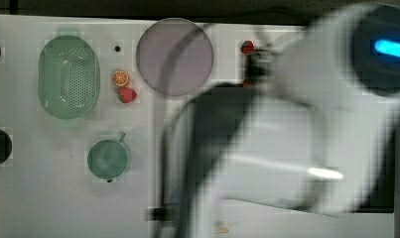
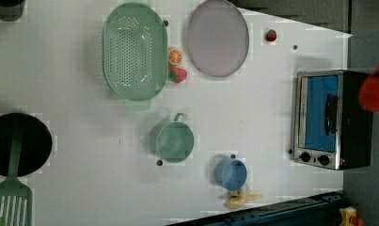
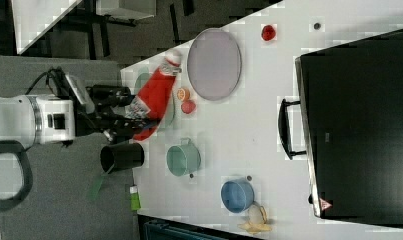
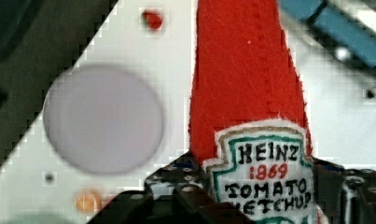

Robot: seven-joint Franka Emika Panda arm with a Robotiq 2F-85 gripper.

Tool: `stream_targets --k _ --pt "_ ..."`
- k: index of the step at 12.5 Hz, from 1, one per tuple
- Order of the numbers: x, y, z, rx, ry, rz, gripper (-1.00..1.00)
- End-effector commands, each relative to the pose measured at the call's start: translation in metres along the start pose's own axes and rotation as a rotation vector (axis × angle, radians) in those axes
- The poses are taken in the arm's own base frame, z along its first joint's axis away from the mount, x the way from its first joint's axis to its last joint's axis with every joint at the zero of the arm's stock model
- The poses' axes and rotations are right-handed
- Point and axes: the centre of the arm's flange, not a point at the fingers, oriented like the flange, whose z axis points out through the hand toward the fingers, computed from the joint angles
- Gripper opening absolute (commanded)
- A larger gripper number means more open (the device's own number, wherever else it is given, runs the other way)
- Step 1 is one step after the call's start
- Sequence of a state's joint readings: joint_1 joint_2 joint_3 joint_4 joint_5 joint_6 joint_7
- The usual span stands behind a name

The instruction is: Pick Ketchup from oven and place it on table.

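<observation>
End effector (image 3: pixel 120 116) gripping soft red ketchup bottle with white cap (image 3: pixel 155 97), hanging off white worktop (image 3: pixel 269 100) edge; moving quickly past round grey plate (image 3: pixel 214 64).

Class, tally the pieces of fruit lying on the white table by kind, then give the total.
Strawberries: 2
Orange slice: 1
Banana: 1
Total: 4
</observation>
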State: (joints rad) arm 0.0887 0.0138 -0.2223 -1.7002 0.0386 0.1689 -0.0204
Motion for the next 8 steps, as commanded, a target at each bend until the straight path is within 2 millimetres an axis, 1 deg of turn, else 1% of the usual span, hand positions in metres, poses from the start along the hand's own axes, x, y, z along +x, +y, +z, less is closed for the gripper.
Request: stream_targets --k 1,2,4,6,8 --pt "-0.03 -0.017 0.059 -0.091 -0.101 -0.068 0.26" --pt "-0.037 -0.019 0.077 -0.104 -0.112 -0.08 0.26" --pt "-0.043 -0.019 0.113 -0.095 -0.1 -0.08 0.26" --pt "-0.047 -0.01 0.157 -0.095 -0.095 -0.074 0.26" --pt "-0.055 0.003 0.207 -0.126 -0.115 -0.067 0.26"
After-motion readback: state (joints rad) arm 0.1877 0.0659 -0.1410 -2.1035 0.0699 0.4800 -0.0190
